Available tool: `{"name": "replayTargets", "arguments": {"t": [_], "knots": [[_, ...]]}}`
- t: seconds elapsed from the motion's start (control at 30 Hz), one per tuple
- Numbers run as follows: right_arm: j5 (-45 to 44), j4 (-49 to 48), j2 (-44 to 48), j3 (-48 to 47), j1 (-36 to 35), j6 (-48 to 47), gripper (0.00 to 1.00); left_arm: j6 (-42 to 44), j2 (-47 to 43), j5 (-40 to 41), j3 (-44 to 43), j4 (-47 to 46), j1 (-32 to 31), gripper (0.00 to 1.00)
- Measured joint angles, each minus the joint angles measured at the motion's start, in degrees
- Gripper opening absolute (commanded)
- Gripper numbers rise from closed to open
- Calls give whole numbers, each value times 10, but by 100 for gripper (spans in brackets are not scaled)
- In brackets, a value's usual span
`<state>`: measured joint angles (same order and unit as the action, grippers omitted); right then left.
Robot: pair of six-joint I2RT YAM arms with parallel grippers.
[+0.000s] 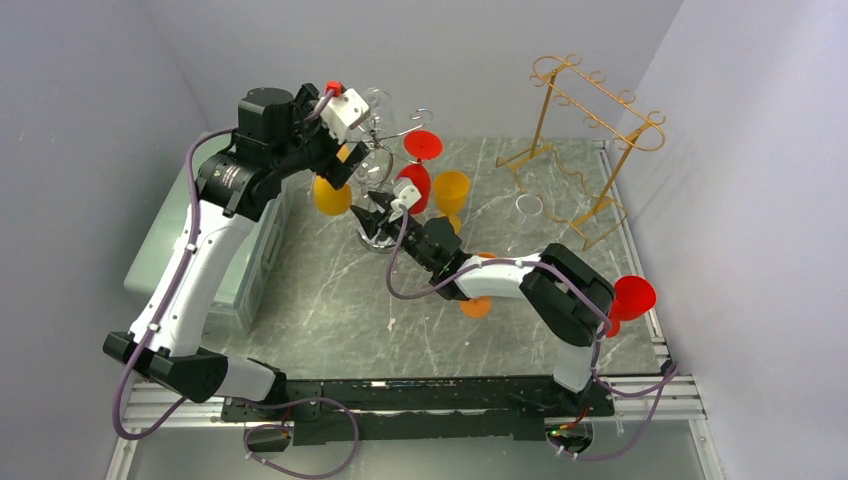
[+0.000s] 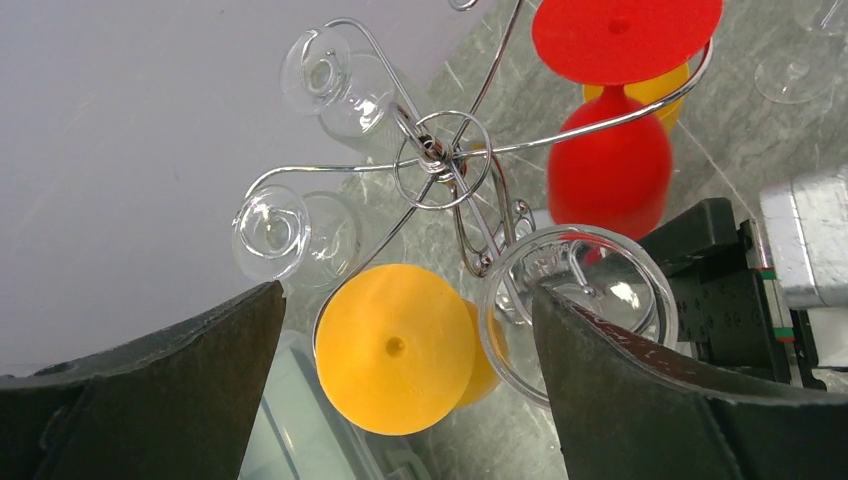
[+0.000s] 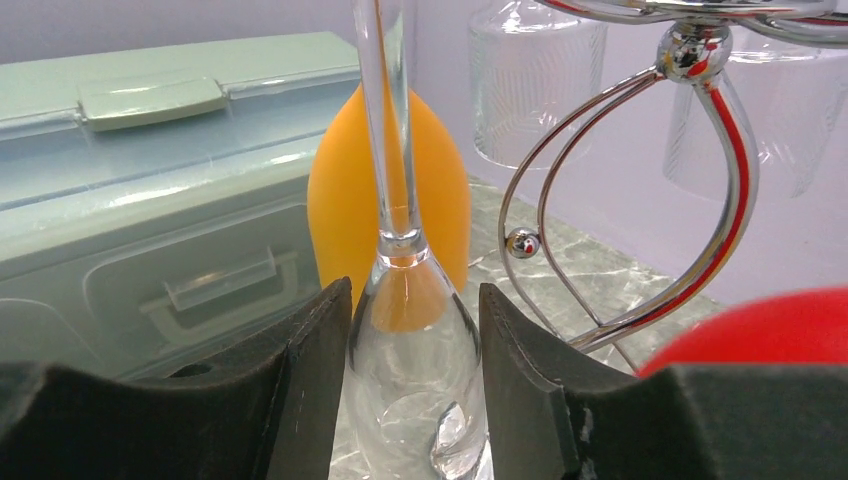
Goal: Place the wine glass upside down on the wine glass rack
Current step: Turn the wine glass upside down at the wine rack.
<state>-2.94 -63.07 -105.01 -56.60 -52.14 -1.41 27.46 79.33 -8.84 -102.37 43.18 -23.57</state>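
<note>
Black fingers (image 3: pixel 300 390) of the right gripper (image 3: pixel 415 300) fill the bottom of the right wrist view, about half closed and pressed against both sides of the bowl of the clear wine glass (image 3: pixel 412 370). This glass is upside down, its stem running toward 12 o'clock. Behind the stem hangs a yellow glass (image 3: pixel 440 200); a storage box (image 3: pixel 150 200) lies at 9 o'clock, and the wires of the chrome rack (image 3: pixel 735 170) curve at 2 o'clock. In the left wrist view, the left gripper (image 2: pixel 407 295) stands spread as wide as it goes and holds nothing. Seen from above there, the clear wine glass's round foot lies at 4 o'clock from the rack's hub, just beside the left gripper's right-hand finger; whether the foot sits in a rack arm cannot be told. The yellow glass's foot lies at 6 o'clock from the hub, a red glass (image 2: pixel 610 170) at 3 o'clock, and two clear glasses (image 2: pixel 270 230) between 8 and 11 o'clock. In the top view, a gold rack (image 1: pixel 590 120) stands on the table (image 1: pixel 330 290) at 2 o'clock, well apart.
</note>
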Motion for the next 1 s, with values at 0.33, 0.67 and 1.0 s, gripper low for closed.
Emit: {"name": "replayTargets", "arguments": {"t": [0.33, 0.67, 1.0], "knots": [[-24, -22, 0, 11, -5, -27, 0, -18, 0, -2, -2, 0, 18, 100], [-28, -58, 9, 40, -8, -31, 0, -19, 0, -4, -2, 0, 30, 99], [-51, -108, 12, 60, -9, 11, 0, -18, 7, -3, -2, -1, 37, 99]]}}
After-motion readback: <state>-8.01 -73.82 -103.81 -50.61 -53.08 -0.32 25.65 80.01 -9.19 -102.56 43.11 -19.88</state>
